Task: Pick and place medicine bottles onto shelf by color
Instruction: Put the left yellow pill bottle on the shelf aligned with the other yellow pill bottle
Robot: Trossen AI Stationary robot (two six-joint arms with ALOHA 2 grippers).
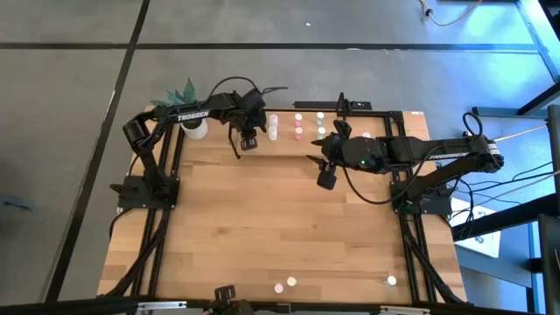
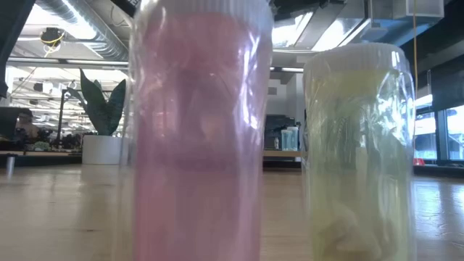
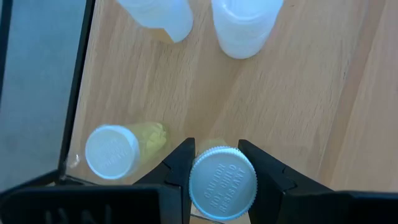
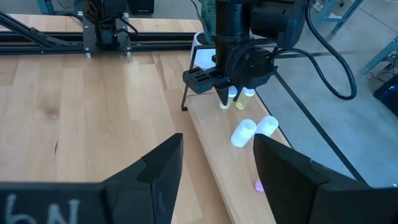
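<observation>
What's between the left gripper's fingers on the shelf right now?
The left gripper is shut on a yellowish bottle; its white cap shows, its body is mostly hidden. Another yellowish bottle stands beside it on the shelf.

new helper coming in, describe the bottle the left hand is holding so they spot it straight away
Find the small wooden shelf with black metal end frames along the table's far edge, then its end beside the white plant pot. There the left hand is closed on a small yellowish bottle with a white ribbed cap; unlike the yellowish bottle beside it, it sits between two dark fingers.
</observation>
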